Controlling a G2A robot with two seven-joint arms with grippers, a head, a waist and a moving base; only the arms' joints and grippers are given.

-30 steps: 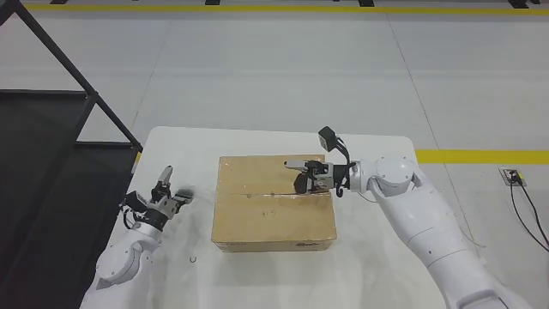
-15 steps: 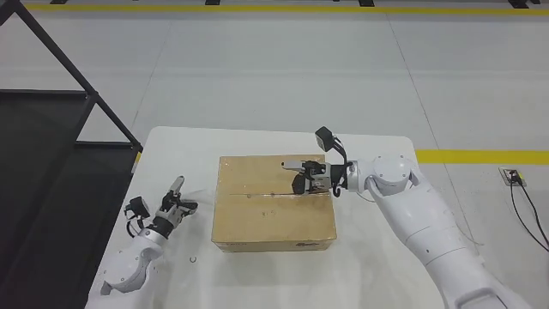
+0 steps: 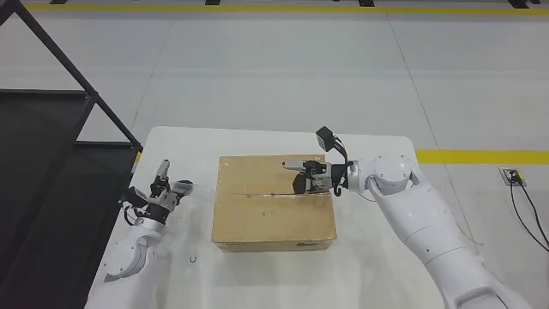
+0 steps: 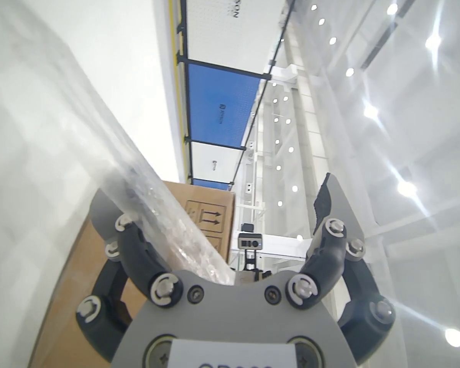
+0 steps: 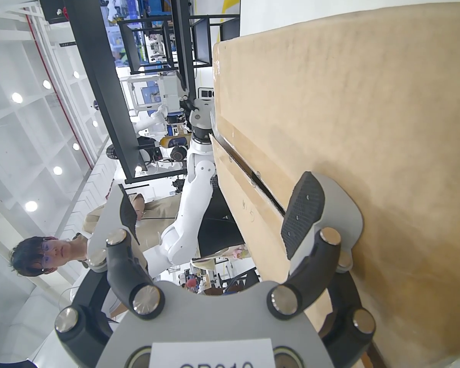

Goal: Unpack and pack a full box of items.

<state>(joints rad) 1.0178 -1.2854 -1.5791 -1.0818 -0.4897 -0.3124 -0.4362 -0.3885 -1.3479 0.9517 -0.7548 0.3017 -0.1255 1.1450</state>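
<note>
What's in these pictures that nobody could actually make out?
- Top view: closed flaps hide what is inside the box.
- Left wrist view: clear plastic wrap runs blurred past the edge; what it belongs to is cut off.
- Top view: a speck on the table beside the box is too small to identify.

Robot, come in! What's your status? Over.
Right pincer open over closed box, near its seam. Left pincer open beside box, clear plastic against it.

Both grippers held low, jaws apart.
The left grey-and-black two-finger gripper [image 3: 171, 180] tilts upward, fingers spread wide; the right grey-and-black two-finger gripper [image 3: 292, 177] lies level ahead of its bent white right arm [image 3: 426, 223], fingers parted.
</note>
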